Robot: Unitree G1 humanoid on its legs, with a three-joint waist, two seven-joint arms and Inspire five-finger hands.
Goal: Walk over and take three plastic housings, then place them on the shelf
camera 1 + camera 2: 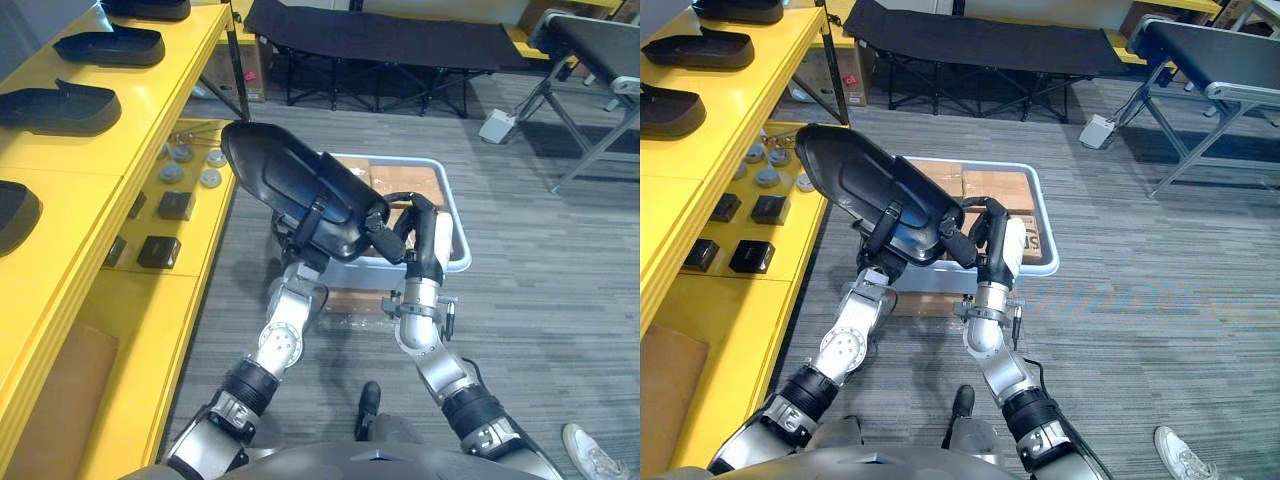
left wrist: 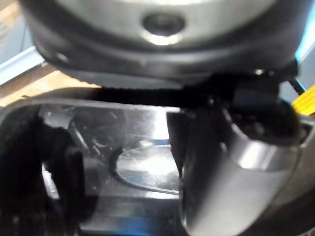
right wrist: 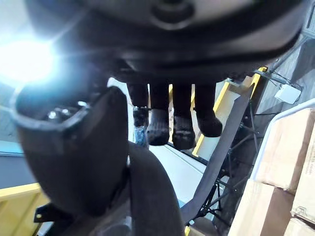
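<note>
Clutching plastic housing (image 1: pixel 285 175): left hand (image 1: pixel 312 224), right hand (image 1: pixel 420 242)

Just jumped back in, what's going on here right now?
The robot holds one black plastic housing in both hands. The left hand grips its near edge and the right hand curls round its right end. The housing is raised above a pale bin of cardboard boxes on the floor. The yellow shelf stands to the robot's left, with other black housings on its top level. This one is not yet on the shelf.
</note>
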